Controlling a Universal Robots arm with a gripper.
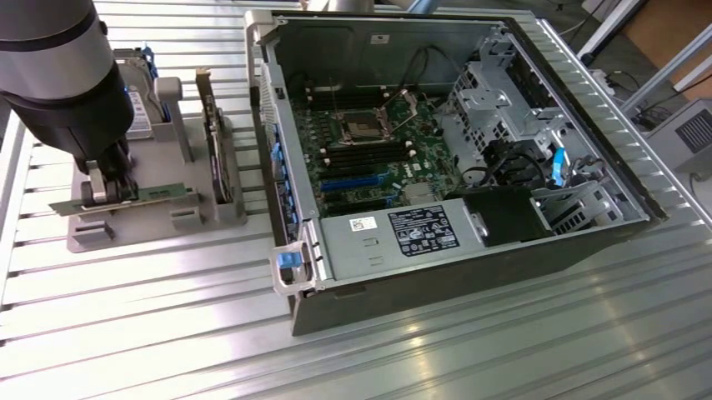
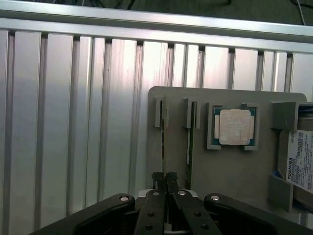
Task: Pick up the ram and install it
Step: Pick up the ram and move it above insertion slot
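Observation:
The ram [image 1: 156, 197] is a slim green stick held above the front slot of a grey holder tray [image 1: 145, 237] at the exterior view's left. My gripper [image 1: 106, 193] comes down on it from above and is shut on it near its middle. In the wrist view the ram [image 2: 164, 142] appears edge-on as a thin line running out from between my closed gripper [image 2: 165, 177]. The black fingers [image 2: 157, 182] press on both of its faces. The stick sits clear above the tray's slot blocks.
A second green board [image 2: 190, 137] stands edge-on in the neighbouring slot. On the tray are a silver CPU [image 2: 234, 126], a hard drive [image 2: 302, 161] and an upright expansion card [image 1: 219, 158]. The open computer case [image 1: 623, 167] with its motherboard [image 1: 368, 154] lies to the exterior view's right.

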